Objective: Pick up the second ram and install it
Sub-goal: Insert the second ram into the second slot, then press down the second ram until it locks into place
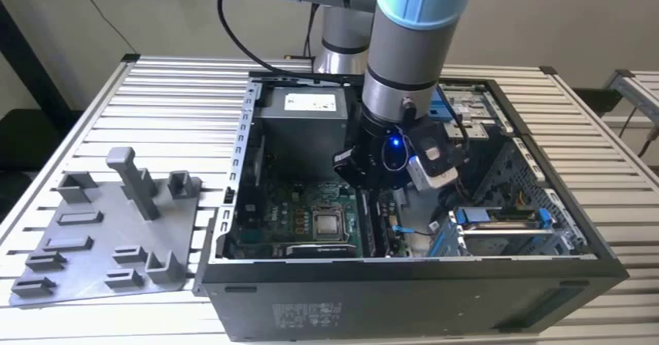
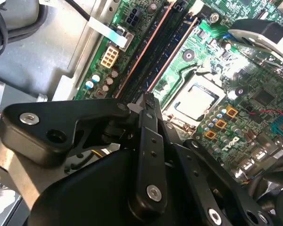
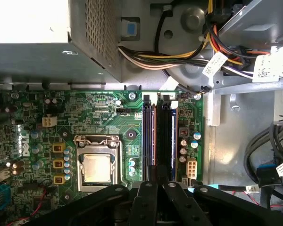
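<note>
Ram (image 3: 165, 136) stands on edge in a memory slot of the motherboard (image 3: 132, 108), a long dark stick running from near the gripper (image 3: 158, 181) towards the far edge of the board. In the second wrist view it (image 2: 160, 52) is a dark strip between two copper-coloured lines, with the gripper (image 2: 148, 101) right at its near end. A second dark strip lies parallel just beside it, and I cannot tell the two apart with certainty. Whether the gripper clamps the stick or only sits over it cannot be told.

In the exterior view the gripper (image 1: 383, 177) reaches down inside the open case (image 1: 412, 283), which lies on its side on a slatted table (image 1: 175, 90). The processor socket (image 1: 329, 223) is just to the exterior view's left of the slots. A grey tray (image 1: 92, 245) with an upright post (image 1: 129, 175) lies on the table at the exterior view's left, beside the case.
</note>
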`<act>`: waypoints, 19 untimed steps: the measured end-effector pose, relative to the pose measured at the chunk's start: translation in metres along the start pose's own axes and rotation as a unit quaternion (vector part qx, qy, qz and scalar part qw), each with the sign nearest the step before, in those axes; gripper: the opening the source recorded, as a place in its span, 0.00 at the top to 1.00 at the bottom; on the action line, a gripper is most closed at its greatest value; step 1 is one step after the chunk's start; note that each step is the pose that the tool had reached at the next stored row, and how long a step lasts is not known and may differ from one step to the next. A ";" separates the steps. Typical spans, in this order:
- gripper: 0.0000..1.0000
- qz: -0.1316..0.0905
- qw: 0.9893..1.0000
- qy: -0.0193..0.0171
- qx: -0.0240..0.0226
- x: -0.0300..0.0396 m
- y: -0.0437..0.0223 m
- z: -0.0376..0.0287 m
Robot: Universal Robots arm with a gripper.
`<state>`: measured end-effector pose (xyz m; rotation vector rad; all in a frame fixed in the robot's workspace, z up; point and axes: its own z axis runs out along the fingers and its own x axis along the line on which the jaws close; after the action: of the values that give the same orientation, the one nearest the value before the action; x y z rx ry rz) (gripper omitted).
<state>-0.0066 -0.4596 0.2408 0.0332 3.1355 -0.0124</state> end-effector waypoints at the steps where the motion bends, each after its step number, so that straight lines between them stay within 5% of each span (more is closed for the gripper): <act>1: 0.89 0.000 1.000 0.000 0.000 0.0000 0.0000 0.0000; 19: 0.89 -0.001 1.000 0.000 0.000 0.0002 0.0000 0.0000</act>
<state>-0.0068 -0.4596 0.2409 0.0296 3.1356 -0.0126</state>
